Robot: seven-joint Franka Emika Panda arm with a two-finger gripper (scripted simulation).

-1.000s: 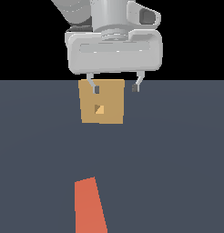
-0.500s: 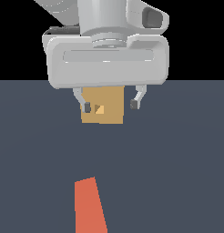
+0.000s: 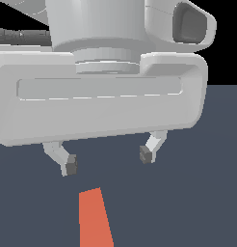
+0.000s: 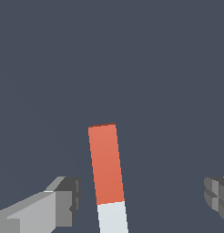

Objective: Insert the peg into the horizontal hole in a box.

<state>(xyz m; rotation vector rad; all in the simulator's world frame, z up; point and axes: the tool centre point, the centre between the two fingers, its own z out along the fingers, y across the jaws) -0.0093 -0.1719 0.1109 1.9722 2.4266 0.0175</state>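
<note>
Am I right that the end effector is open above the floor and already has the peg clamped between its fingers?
Not quite. The end effector is open above the floor, but the peg lies free on the floor, untouched between the spread fingers. The wrist view shows it.

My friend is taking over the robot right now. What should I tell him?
End effector: open, holding nothing, hovering above the floor.
Peg: lying flat on the floor, untouched, its orange-red half and part of its whitish half showing in the wrist view between the spread fingers.
Box and hole: not visible in either view; the end effector fills much of the exterior view.
Done: nothing grasped or inserted.
Left: lower onto the peg, grip it, lift, find the box, push the peg into the hole.
</note>
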